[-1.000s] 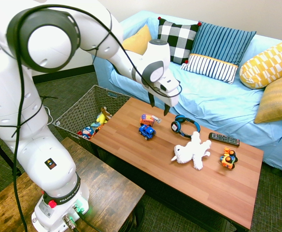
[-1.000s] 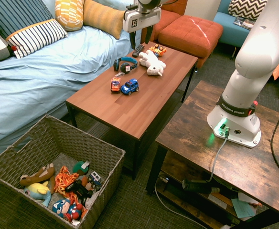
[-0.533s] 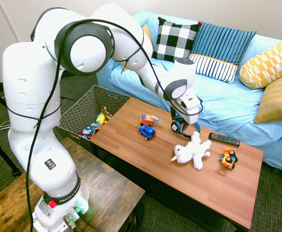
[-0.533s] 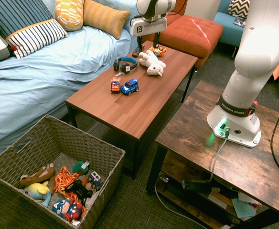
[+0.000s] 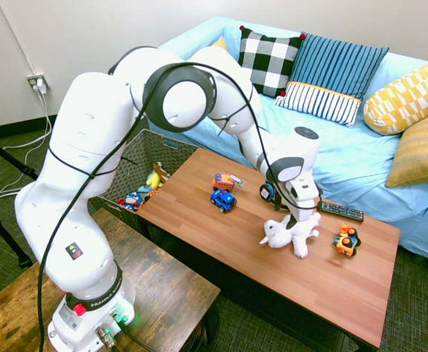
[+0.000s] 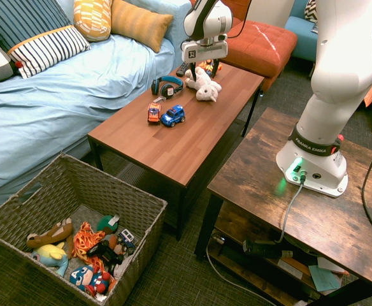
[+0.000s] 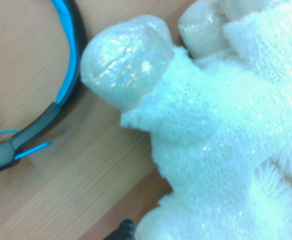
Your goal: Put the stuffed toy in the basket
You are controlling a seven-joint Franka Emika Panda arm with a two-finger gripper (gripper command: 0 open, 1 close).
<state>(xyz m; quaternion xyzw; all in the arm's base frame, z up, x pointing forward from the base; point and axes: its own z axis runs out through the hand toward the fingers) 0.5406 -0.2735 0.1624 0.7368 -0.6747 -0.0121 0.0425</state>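
The white fluffy stuffed toy lies with limbs splayed on the wooden coffee table, toward its end away from the basket. My gripper is down over the toy's upper part, open, with a finger on either side of it. In the wrist view the stuffed toy fills most of the picture, showing shiny paw pads. The woven basket stands on the floor past the table's other end, with several toys inside.
Blue headphones lie right beside the toy. A blue car and an orange-red car sit mid-table. A black remote and an orange toy car lie close by. The blue sofa with cushions runs behind the table.
The arm has moved a short way over to the stuffed toy and come down onto it. The gripper stayed open and the toy has not moved.
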